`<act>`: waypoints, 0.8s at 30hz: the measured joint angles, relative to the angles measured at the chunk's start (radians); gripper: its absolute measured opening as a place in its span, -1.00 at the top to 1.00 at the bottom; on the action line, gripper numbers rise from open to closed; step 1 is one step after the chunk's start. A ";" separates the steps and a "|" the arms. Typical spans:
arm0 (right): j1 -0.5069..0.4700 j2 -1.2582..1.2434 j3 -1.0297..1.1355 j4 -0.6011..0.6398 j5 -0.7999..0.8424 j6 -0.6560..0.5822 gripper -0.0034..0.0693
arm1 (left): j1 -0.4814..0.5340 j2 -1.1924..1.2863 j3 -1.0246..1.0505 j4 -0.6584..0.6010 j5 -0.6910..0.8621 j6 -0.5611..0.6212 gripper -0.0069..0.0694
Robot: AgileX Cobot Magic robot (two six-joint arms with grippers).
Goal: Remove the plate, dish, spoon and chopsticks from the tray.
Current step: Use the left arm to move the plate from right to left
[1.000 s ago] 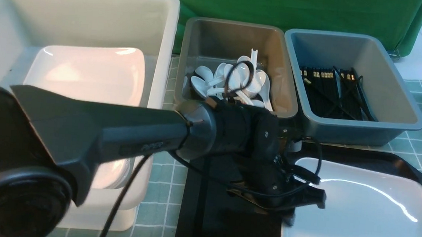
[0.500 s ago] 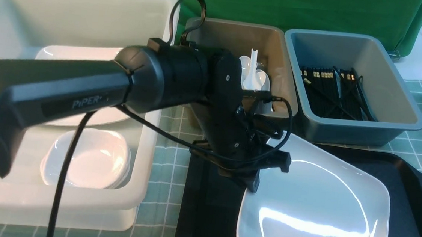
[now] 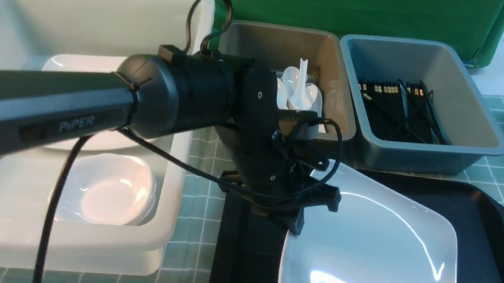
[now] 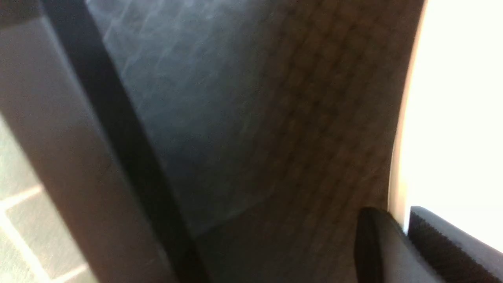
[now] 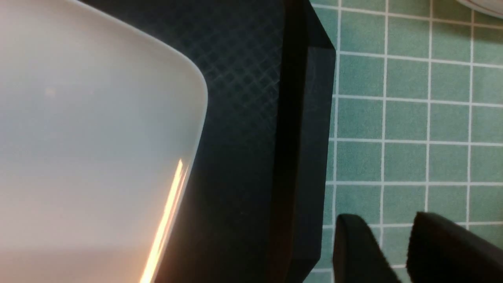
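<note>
Gripping the plate by its left rim, the left gripper holds it tilted over the tray in the front view. The left wrist camera shows the jaws clamped on that white rim. The right wrist camera shows the right gripper narrowly parted and empty above the green checked surface, beside the tray.

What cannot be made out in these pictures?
- Tray: in the front view the left arm and the tilted plate hide much of its floor, so a spoon or chopsticks lying there cannot be ruled out.
- Plate's near edge: cut off by the front view's bottom edge.
- Grey tub: the left arm covers its left part.
- Left pincer: blurred in the left wrist view.
- Right pincer: cut off by the right wrist view's edge.
</note>
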 joint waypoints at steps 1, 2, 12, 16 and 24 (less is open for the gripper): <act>0.000 0.000 0.000 0.003 0.001 0.000 0.24 | 0.004 0.000 0.013 0.000 0.000 -0.005 0.74; 0.000 0.000 0.002 0.014 0.001 -0.004 0.24 | 0.009 0.000 0.028 0.002 0.000 -0.012 0.74; -0.109 0.145 0.042 0.288 -0.036 -0.204 0.47 | 0.023 0.000 0.065 0.065 0.043 -0.072 0.72; -0.215 0.245 0.039 0.478 -0.046 -0.346 0.62 | 0.025 0.000 0.065 0.093 0.062 -0.087 0.71; -0.219 0.467 0.039 0.672 -0.212 -0.543 0.01 | 0.025 0.000 0.071 0.116 0.061 -0.055 0.36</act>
